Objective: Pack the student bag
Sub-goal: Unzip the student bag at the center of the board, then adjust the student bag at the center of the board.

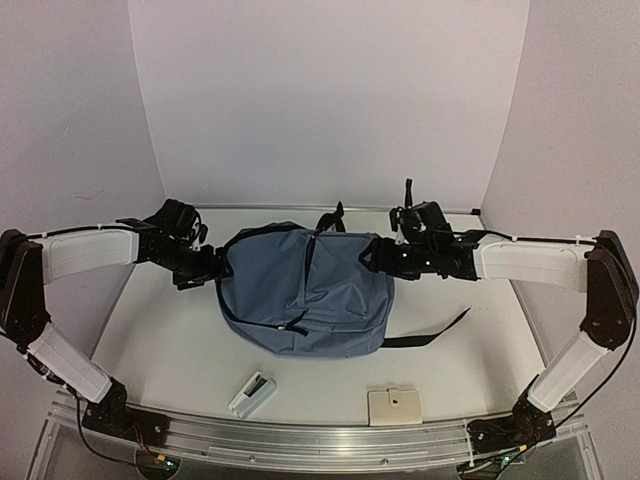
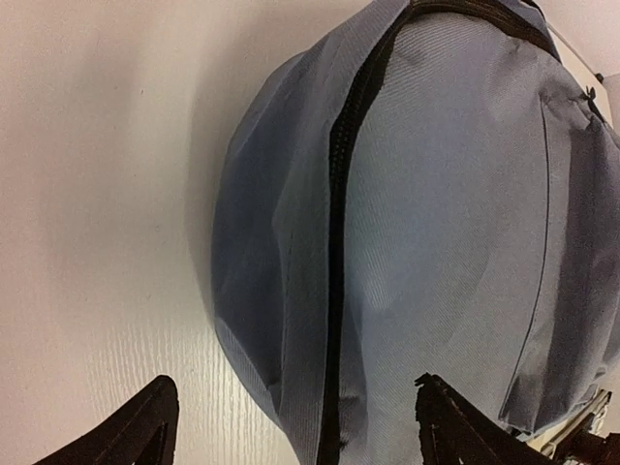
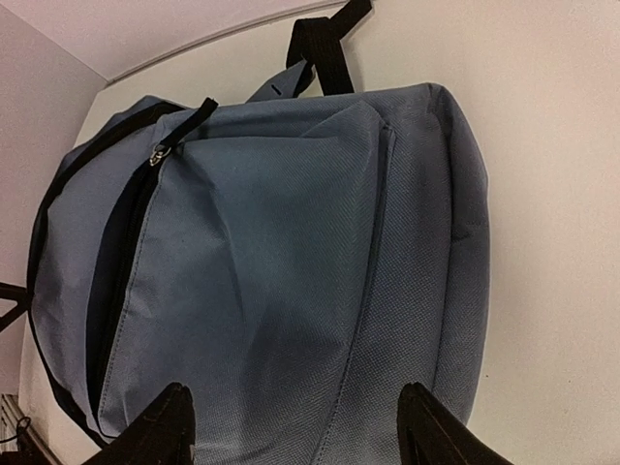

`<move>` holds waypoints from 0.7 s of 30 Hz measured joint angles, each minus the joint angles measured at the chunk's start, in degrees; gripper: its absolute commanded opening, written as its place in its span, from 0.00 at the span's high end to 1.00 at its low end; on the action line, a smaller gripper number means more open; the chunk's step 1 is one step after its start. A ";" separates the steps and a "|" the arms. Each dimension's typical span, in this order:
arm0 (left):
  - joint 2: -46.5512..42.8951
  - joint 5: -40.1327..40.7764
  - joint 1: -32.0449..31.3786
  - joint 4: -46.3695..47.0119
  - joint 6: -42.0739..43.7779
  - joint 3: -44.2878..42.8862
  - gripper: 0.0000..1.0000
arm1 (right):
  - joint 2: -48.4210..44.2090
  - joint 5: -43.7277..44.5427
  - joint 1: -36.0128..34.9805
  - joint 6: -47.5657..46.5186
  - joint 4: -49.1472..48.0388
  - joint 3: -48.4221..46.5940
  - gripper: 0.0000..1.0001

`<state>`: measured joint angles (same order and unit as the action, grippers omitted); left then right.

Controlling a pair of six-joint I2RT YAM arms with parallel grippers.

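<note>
The student bag (image 1: 300, 295) is shown flat on the tabletop (image 1: 160, 340) between the left gripper (image 1: 205, 265) and the right gripper (image 1: 375, 258), both spread and empty; its part-open main zip (image 3: 116, 271), ahead of the left gripper, is best pinched at the fabric edge and drawn wide.

The student bag (image 1: 305, 290) lies in the middle of the tabletop (image 1: 160, 350). The left claw (image 1: 210, 268) is at the bag's left side and the right claw (image 1: 370, 257) at its right side. A strap (image 1: 432, 332) trails off to the right along the tabletop, and a loop (image 1: 332, 218) sticks out at the bag's far side. Near the tabletop's near edge lie a small oblong item (image 1: 252, 393) and, to its right and apart from it, a flat box (image 1: 394, 406).
</note>
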<state>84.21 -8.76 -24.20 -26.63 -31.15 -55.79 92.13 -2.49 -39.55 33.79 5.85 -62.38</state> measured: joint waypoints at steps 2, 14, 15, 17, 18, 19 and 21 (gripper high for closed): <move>2.00 0.01 0.01 0.05 0.57 -1.47 0.31 | 0.07 -0.67 0.00 0.81 -0.55 0.31 0.39; 4.71 -3.24 0.07 0.94 2.52 -2.64 0.97 | 6.33 -4.51 0.05 2.86 -3.36 0.46 0.84; 4.71 -3.94 0.15 1.33 2.69 -2.49 0.99 | 6.71 -4.59 0.14 2.65 -3.44 0.41 0.91; 4.71 -5.23 0.12 2.32 2.34 -1.88 1.00 | 7.45 -4.57 0.66 2.01 -3.37 0.04 0.99; 4.71 -5.72 -0.07 2.75 2.25 -1.41 1.00 | 7.86 -4.71 1.04 1.85 -3.27 -0.33 1.00; 4.71 -6.09 -0.42 3.12 2.12 -0.89 1.00 | 8.24 -4.86 1.40 1.54 -3.18 -0.72 1.00; 4.67 -6.28 -1.77 3.80 1.73 0.25 1.00 | 9.03 -5.13 2.14 0.47 -2.91 -1.91 1.00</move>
<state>88.89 -15.04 -25.96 -22.83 -29.42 -55.54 101.15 -7.62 -37.41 34.25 2.94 -64.29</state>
